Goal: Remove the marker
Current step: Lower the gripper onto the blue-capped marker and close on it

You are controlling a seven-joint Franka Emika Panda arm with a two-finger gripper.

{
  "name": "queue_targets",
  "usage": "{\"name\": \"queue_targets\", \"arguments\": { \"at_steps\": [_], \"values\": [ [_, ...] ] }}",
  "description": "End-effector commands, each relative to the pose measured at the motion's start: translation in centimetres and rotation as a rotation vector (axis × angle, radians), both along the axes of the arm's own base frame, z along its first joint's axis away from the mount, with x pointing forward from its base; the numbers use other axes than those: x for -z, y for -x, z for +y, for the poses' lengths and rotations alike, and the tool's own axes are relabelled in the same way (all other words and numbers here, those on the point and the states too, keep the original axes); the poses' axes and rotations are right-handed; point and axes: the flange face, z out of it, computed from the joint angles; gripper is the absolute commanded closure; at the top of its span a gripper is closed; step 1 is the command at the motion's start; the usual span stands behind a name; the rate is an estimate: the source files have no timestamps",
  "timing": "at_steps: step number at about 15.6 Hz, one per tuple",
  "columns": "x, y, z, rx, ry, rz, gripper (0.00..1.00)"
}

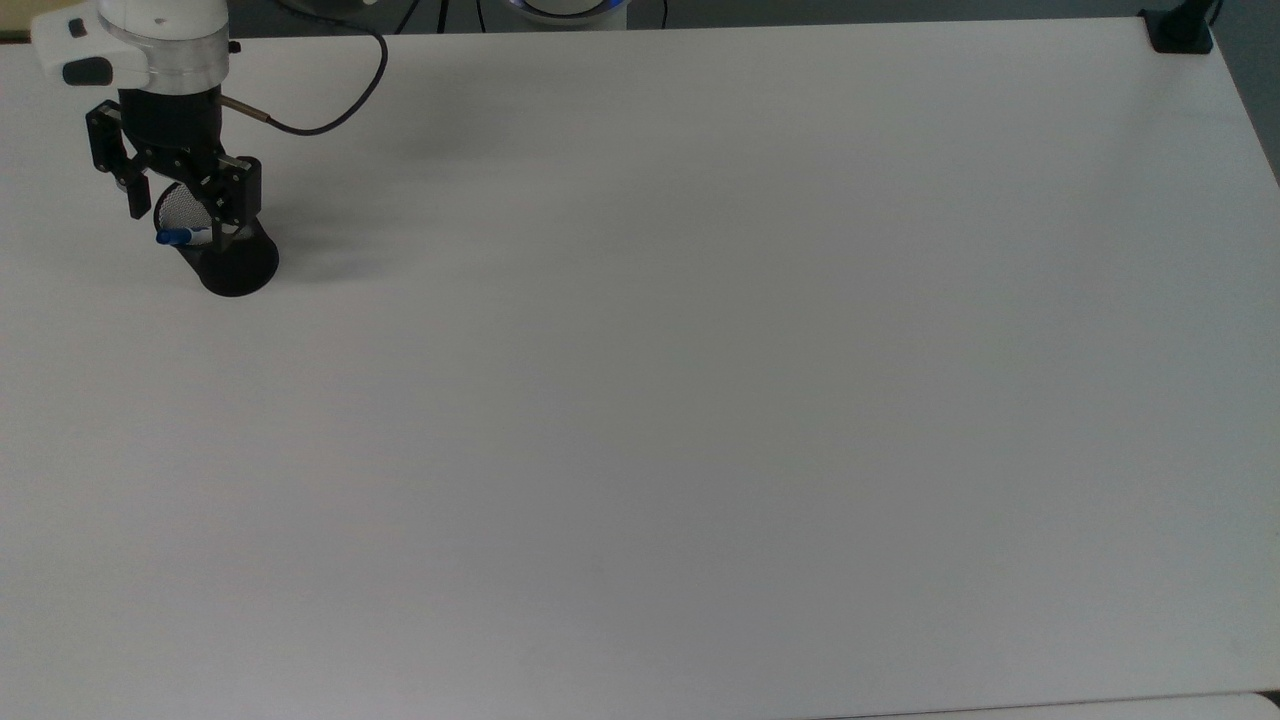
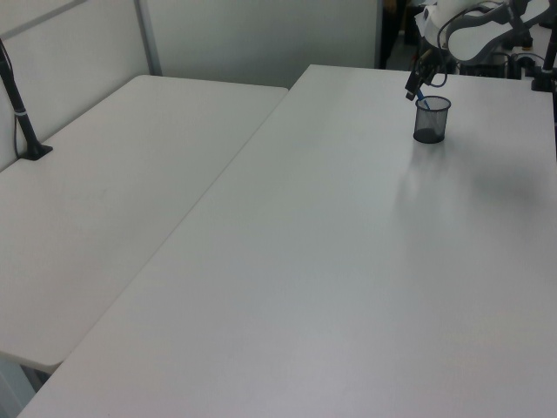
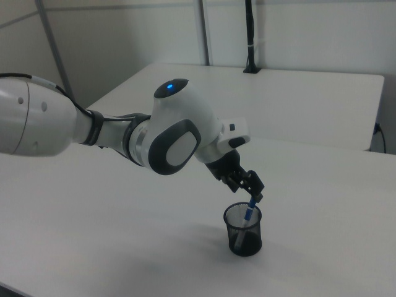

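Marker (image 1: 180, 237) standing tilted inside black mesh cup (image 1: 235, 262), at about 10 o'clock on the white table (image 1: 700, 400) in the top view, near the table's edge. Blue cap uppermost, leaning over the rim toward 9 o'clock in the top view; white barrel running down into the cup, lower end hidden by mesh. In the right view, blue cap (image 3: 250, 210) poking just above the rim of the cup (image 3: 244, 231).

Handling, judged: slim, rigid plastic, very light; smooth barrel, likely a bit slippery, so a firm pinch needed. Not fragile. Best hold looks like the cap end, the only part clear of the rim; barrel below is fenced by the mesh wall. Cup is light too and may tip or drag along if the marker catches the rim, so a lift along the marker's own lean seems wise.

Gripper (image 1: 183, 205) pointing down over the cup's mouth. Fingers spread wide: one finger (image 1: 135, 195) outside the rim at 9 o'clock in the top view, the other just above the cup at 3 o'clock. Cap sits between them, nothing pinched. In the right view, fingertips (image 3: 252, 190) just above the cap; contact cannot be told. In the left view, gripper (image 2: 418, 80) close above the cup (image 2: 431, 120).
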Motion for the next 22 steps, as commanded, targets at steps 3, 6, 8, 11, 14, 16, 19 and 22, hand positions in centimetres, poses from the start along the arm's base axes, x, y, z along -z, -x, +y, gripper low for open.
{"name": "queue_targets", "arguments": {
  "at_steps": [3,6,8,11,14,16,19,22],
  "values": [
    [0.4,-0.3,-0.5,0.017,0.008,-0.056,0.61],
    [0.6,-0.4,-1.3,0.027,0.015,-0.091,0.62],
    [0.7,-0.4,-1.4,0.027,0.016,-0.09,0.67],
    [0.7,-0.4,-1.4,0.026,0.016,-0.089,0.77],
    [0.6,-0.3,-1.4,0.021,0.018,-0.089,0.8],
    [0.5,-0.3,-1.5,0.022,0.018,-0.089,0.83],
    [0.2,-0.2,-1.5,0.022,0.019,-0.09,0.91],
    [-0.9,0.1,-1.8,0.029,0.023,-0.105,0.91]
  ]
}}
